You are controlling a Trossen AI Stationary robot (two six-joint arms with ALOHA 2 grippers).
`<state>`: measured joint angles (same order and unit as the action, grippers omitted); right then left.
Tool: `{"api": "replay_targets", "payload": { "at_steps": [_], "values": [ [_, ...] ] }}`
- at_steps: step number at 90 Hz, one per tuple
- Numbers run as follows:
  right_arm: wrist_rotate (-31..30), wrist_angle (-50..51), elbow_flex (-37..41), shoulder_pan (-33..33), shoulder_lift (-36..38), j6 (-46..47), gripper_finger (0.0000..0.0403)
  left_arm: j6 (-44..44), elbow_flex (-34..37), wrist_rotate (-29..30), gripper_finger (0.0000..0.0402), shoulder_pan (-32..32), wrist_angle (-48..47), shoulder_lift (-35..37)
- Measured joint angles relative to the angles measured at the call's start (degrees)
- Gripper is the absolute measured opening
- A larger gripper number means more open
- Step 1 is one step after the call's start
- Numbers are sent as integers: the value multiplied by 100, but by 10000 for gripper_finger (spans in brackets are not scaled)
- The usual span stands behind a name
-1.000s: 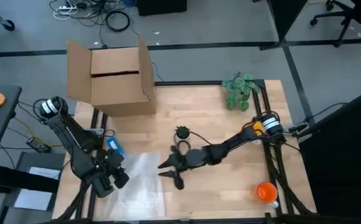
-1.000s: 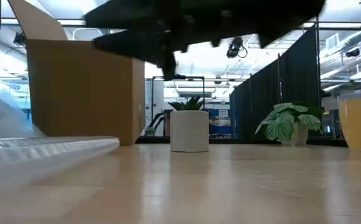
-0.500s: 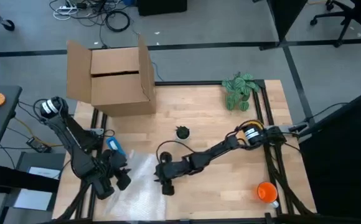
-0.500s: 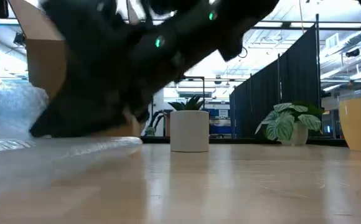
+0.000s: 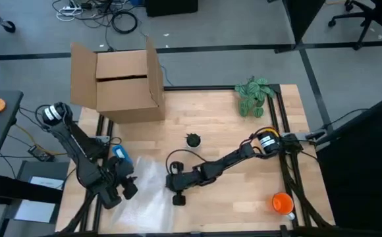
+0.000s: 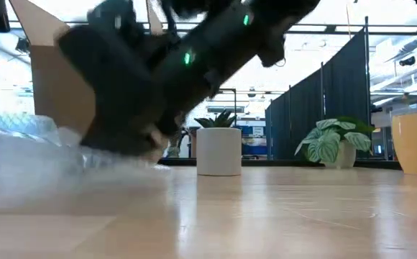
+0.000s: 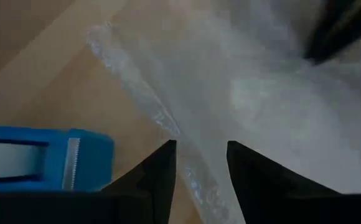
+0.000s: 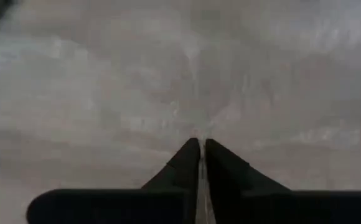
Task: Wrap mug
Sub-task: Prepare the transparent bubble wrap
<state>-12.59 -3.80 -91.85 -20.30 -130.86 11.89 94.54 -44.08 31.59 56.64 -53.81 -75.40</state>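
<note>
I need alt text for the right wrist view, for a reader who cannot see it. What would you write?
The right gripper is pinched shut on a fold of clear bubble wrap, seen close up between its two dark fingers. The crinkled wrap fills almost the whole picture; a dark blur shows in the top left corner.

Count: 1 cardboard box [image 5: 122,82], 1 bubble wrap sheet [image 5: 145,194], 1 blue tape dispenser [image 5: 121,155], 1 small potted plant [image 5: 192,139], 1 leafy plant [image 5: 253,95], 1 orange cup [image 5: 282,203], 2 arms.

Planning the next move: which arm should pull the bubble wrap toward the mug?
Right. Its gripper is shut on the clear bubble wrap sheet; the left gripper is open at the far edge.
</note>
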Motion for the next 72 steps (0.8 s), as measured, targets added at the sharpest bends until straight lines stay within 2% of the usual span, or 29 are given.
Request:
{"api": "replay_targets", "payload": {
  "at_steps": [16,33,42,56,72],
  "values": [
    [-301,-53,-17,-175,441,-386,0,58,202,-254,129,2,24,0],
    [-922,110,-17,-367,769,-715,0,164,326,-308,129,8,30,0],
    [-1207,297,-17,-486,831,-795,0,-123,326,-120,129,15,279,0],
    [-1295,196,-9,-696,880,-950,0,-690,324,256,129,63,566,0],
    [-1510,75,-6,-894,988,-1242,0,-1218,324,963,129,281,933,0]
  ]
}}
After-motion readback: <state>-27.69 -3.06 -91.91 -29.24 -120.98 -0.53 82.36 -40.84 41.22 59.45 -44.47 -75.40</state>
